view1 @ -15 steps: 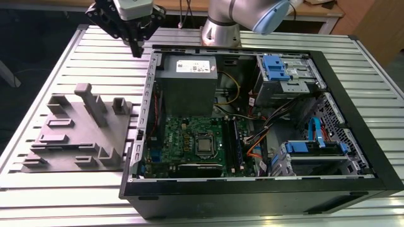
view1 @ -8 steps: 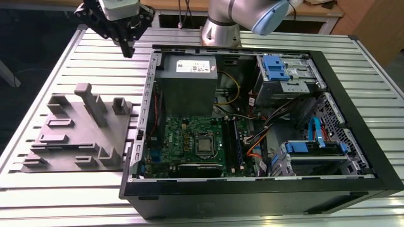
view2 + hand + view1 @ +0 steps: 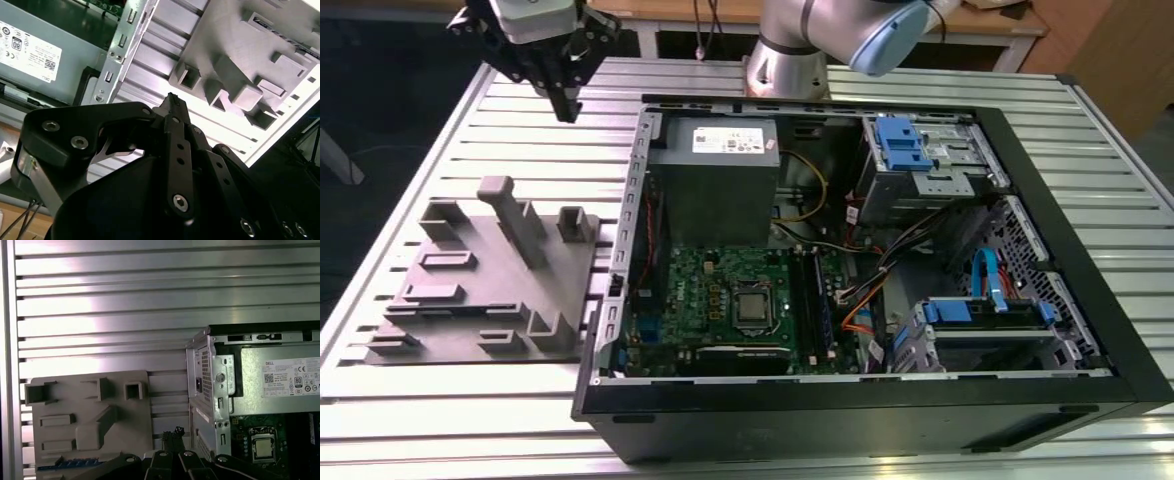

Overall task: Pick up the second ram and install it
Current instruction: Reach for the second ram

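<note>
My gripper (image 3: 566, 108) hangs above the slatted table beyond the far left corner of the open computer case (image 3: 622, 300). Its fingers are shut with nothing between them. In both wrist views the fingertips (image 3: 173, 100) (image 3: 172, 432) meet over bare slats between the case and the grey parts holder (image 3: 480, 290). A thin blue-green strip, the second ram (image 3: 70, 463), lies along the holder's near part in the first wrist view, partly cut off by the gripper body. The motherboard (image 3: 720, 290) with its long slots (image 3: 809, 300) lies inside the case.
The holder carries a tall upright post (image 3: 520, 225) and several raised pockets. Inside the case are a grey power supply (image 3: 715, 180), blue-tabbed drive cages (image 3: 914, 150) and loose cables (image 3: 854, 300). The arm's base (image 3: 787, 60) stands behind the case.
</note>
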Motion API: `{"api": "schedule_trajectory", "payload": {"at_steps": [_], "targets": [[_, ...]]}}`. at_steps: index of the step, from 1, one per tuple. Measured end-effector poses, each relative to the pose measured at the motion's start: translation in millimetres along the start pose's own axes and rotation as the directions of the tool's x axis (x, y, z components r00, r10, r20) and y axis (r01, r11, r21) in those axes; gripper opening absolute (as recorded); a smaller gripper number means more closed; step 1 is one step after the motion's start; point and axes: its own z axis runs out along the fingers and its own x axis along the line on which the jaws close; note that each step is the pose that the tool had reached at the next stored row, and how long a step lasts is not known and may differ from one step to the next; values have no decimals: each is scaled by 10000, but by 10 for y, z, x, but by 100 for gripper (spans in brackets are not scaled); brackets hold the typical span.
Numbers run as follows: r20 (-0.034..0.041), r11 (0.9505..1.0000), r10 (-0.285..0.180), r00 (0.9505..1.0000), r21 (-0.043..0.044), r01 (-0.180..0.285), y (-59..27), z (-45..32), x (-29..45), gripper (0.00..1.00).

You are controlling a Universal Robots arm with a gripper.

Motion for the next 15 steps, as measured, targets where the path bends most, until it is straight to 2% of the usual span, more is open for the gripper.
{"api": "schedule_trajectory", "payload": {"at_steps": [15], "targets": [[0,10000,1,10000,0,-1,-33,6,430,7]]}}
